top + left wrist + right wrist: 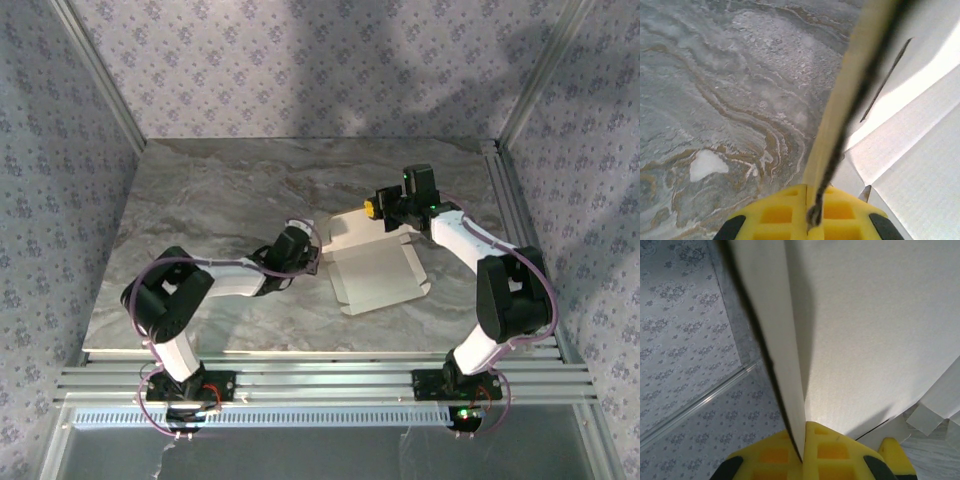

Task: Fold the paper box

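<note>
- There is one paper box (375, 270). It is one thin sheet of card, not yet folded shut.
- There are two claws, one on each arm, and one counter (220, 200).
- The paper box lies on the counter, a little right of the middle, between the two claws.
- The left claw (318, 262) is at the left edge of the paper box. The right claw (385, 212) is at its far edge.
- The top camera shows the paper box spread out, white side up, with small flaps and notches around its edges.
- The left claw (812, 210) is closed tight on a thin edge of the paper box (920, 165). That edge runs straight up between the yellow pads (777, 212) and looks pale yellow. A dark slot is cut in the white card beside it.
- The right claw (802, 447) is also closed tight on the paper box (865, 340). A white panel stands up between its yellow pads (830, 452), and small tabs show at the lower right.
- The counter looks like grey stone with brown swirls.
- Walls (300, 60) with a small flower pattern stand around the counter.
</note>
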Controlling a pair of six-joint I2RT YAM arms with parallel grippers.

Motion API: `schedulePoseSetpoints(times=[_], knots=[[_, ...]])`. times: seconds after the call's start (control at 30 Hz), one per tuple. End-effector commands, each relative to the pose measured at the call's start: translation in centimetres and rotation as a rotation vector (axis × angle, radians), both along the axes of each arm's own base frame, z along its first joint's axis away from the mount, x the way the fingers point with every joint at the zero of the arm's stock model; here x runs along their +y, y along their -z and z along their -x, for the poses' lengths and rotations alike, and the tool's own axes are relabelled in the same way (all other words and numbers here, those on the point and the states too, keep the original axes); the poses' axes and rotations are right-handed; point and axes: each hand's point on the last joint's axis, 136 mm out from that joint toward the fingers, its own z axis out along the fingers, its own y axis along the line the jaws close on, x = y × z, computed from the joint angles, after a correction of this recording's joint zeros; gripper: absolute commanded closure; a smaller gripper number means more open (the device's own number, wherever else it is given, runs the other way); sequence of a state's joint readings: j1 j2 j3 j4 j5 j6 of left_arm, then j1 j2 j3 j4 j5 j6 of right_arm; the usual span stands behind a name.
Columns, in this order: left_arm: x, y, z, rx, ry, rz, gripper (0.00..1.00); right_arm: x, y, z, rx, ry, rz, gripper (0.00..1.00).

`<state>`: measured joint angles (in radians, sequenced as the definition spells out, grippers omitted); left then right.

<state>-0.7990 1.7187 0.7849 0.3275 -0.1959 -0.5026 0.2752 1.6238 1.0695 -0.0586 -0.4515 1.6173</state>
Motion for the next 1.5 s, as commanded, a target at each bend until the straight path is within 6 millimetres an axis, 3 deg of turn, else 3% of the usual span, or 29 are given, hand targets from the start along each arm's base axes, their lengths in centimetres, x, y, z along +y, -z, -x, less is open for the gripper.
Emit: schedulePoseSetpoints(times=[0.0, 0.1, 0.2, 0.23, 0.3, 0.33, 0.53, 0.67, 0.77, 0.83, 0.97, 1.1, 1.23, 1.37, 1.47], knots=[[3.1, -1.8, -1.8, -0.093, -0.308, -0.099, 1.00, 0.4, 0.6, 1.5, 0.051, 0.035, 0.005, 1.00], [2.6, -2.1, -1.4, -0.131, -0.374, -0.152, 1.00, 1.2, 0.6, 2.1, 0.046, 0.049, 0.001, 1.00], [0.7, -2.1, -0.9, -0.149, -0.321, -0.139, 1.00, 1.5, 0.5, 2.1, 0.049, 0.043, 0.001, 1.00], [0.5, -2.1, -0.5, -0.150, -0.296, -0.130, 0.93, 1.4, 0.6, 2.0, 0.053, 0.043, 0.002, 1.00], [0.1, -2.4, 0.3, -0.162, -0.207, -0.088, 0.59, 1.2, 0.6, 2.0, 0.054, 0.033, 0.003, 1.00], [-0.3, -3.1, 0.9, -0.175, -0.140, -0.058, 0.48, 1.1, 0.6, 1.9, 0.054, 0.024, 0.004, 1.00], [0.0, -6.1, 4.0, -0.166, 0.313, 0.029, 0.36, 0.6, 0.3, 1.4, 0.041, -0.041, 0.007, 1.00], [1.9, -7.7, 3.5, -0.180, 0.427, 0.121, 0.34, 1.0, 0.2, 1.0, 0.039, -0.078, -0.007, 1.00], [0.5, -8.3, 3.1, -0.182, 0.534, 0.156, 0.34, 1.1, 0.0, 0.9, 0.038, -0.085, -0.007, 1.00], [-0.4, -7.9, 2.4, -0.170, 0.554, 0.150, 0.16, 1.1, -0.2, 0.8, 0.035, -0.085, -0.007, 1.00], [-1.4, -7.1, 0.7, -0.166, 0.529, 0.169, 0.01, 1.0, -0.6, 0.7, 0.030, -0.084, -0.004, 1.00], [-1.0, -6.3, -1.5, -0.162, 0.418, 0.142, 0.07, 0.9, -0.8, 0.7, 0.023, -0.082, -0.004, 1.00], [-0.3, -5.2, -3.5, -0.119, 0.291, 0.112, 0.35, 0.9, -0.9, 0.6, 0.021, -0.078, -0.008, 1.00], [-1.3, -5.2, -3.1, -0.169, 0.267, 0.087, 0.53, 1.0, -1.0, 0.6, 0.017, -0.077, -0.011, 1.00], [-2.1, -5.1, -2.8, -0.188, 0.250, 0.068, 0.58, 0.9, -0.9, 0.6, 0.020, -0.074, -0.011, 1.00]])
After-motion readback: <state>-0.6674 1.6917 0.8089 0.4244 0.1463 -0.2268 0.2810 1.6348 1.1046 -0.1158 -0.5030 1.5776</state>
